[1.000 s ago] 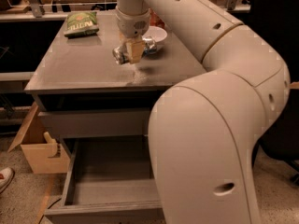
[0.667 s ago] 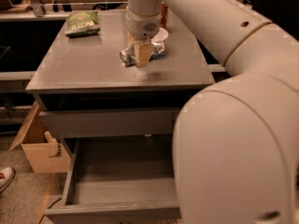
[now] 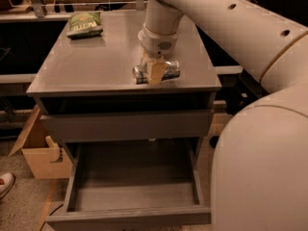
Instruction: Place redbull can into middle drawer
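The redbull can [image 3: 169,71], slim, shiny silver and blue, lies sideways in my gripper [image 3: 155,72] just above the front edge of the grey cabinet top [image 3: 96,66]. The gripper's tan fingers [image 3: 157,72] are shut across the can's middle. The middle drawer [image 3: 134,196] is pulled open below, its deep grey tray showing nothing inside. The gripper and can are above and slightly behind the drawer's back part.
A green snack bag [image 3: 84,24] lies at the back left of the cabinet top. A flat grey drawer front [image 3: 127,124] is closed above the open drawer. A cardboard box [image 3: 41,153] stands on the floor to the left. My large white arm [image 3: 260,129] fills the right side.
The gripper has carried the can from the back middle of the cabinet top toward its front edge. The white bowl seen earlier is now hidden.
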